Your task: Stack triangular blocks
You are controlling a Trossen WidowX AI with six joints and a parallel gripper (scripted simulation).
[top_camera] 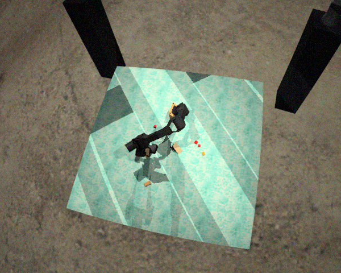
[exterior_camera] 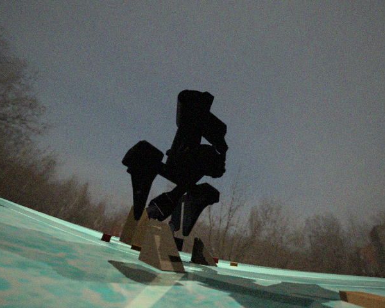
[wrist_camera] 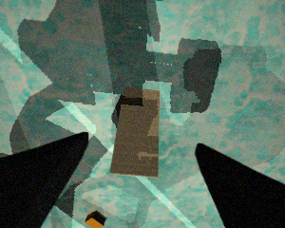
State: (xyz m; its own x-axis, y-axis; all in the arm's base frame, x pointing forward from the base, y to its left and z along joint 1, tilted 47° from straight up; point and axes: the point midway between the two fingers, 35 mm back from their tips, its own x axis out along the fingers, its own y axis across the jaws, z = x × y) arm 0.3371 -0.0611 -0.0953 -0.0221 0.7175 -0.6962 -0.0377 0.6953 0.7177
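Observation:
One tan triangular block [top_camera: 147, 152] [exterior_camera: 158, 246] [wrist_camera: 137, 142] stands on the table below the hand. The other triangular block [top_camera: 177, 148] [exterior_camera: 201, 253] stands apart from it, to its right in the top view. My gripper [exterior_camera: 161, 227] [wrist_camera: 142, 142] is open and empty. Its fingertips are spread on both sides of the first block in the wrist view, with visible space on each side. In the exterior view they appear around the height of its top; the exact gap is unclear. The arm partly covers this block in the top view.
A wooden piece [top_camera: 171, 111] [exterior_camera: 128, 228] stands by the arm base. A flat wooden piece [top_camera: 147, 183] [exterior_camera: 368, 298] lies nearer the table's front. Small red cubes [top_camera: 154, 126] [top_camera: 195, 142] [exterior_camera: 106, 237] and orange cubes [top_camera: 203, 153] [exterior_camera: 136, 247] [wrist_camera: 95, 220] lie around the blocks.

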